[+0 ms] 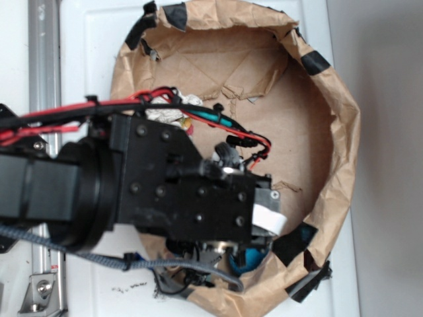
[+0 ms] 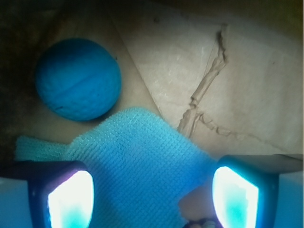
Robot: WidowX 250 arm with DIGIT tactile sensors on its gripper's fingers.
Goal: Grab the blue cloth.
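Directly between the spread fingers [image 2: 71, 199]: blue cloth [image 2: 137, 166].

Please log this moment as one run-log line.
tool: open, straddling cloth | ball: beside cloth | grasp: not yet closed

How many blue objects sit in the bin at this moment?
2. The ball lies upper left in the wrist view; the cloth lies between the open jaws, just below the ball. The arm may hide others.
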